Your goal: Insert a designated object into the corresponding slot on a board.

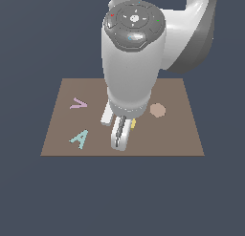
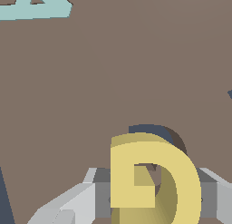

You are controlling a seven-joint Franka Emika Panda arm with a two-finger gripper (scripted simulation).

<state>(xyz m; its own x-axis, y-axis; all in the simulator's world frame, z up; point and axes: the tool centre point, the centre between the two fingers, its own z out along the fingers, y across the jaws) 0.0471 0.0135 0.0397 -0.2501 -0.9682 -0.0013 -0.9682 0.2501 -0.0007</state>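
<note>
Exterior view, from its left to its right: a pinkish V (image 1: 78,104) and a teal A (image 1: 79,138) lie on the brown board (image 1: 182,134), then the arm stands over the middle with its claw (image 1: 122,130) pointing down, a sliver of the yellow G (image 1: 133,123) showing beside the fingers, and a tan octagon (image 1: 157,110) lies just beyond. The wrist view shows what the arm hides from outside: the G (image 2: 154,177) sits between the grey fingers (image 2: 68,205), which close narrowly on its sides, so the claw appears to be holding it. Just behind the block a dark curved patch (image 2: 149,130) shows on the board; it may be the slot or only a shadow, I cannot tell which. Judging by this, the pick is done and the G is carried low over the board; lining it up, seating it and letting go are left. Only the wrist view shows the grip; only the exterior view shows the V and octagon.
</note>
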